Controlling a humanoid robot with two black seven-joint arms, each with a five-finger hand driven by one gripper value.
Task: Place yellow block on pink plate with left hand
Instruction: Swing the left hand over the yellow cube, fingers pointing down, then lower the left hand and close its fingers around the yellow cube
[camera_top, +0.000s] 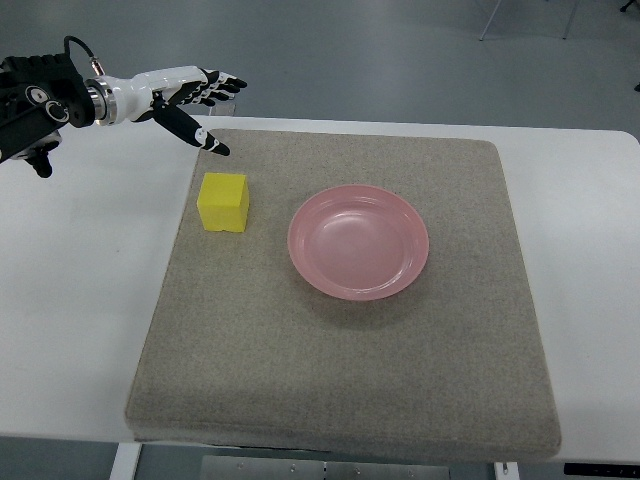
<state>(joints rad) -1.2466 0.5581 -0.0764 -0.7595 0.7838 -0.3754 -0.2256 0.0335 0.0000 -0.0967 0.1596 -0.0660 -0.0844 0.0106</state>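
Note:
A yellow block (223, 202) sits on the grey mat (340, 340), left of the middle. A pink plate (358, 241) lies empty on the mat to the block's right, a small gap between them. My left hand (205, 100) comes in from the upper left and hovers above the mat's far left corner, behind the block and apart from it. Its fingers are spread and hold nothing, the thumb pointing down toward the mat.
The mat lies on a white table (80, 290). Grey floor (400, 50) shows beyond the table's far edge, with chair legs (500, 20) at the top right.

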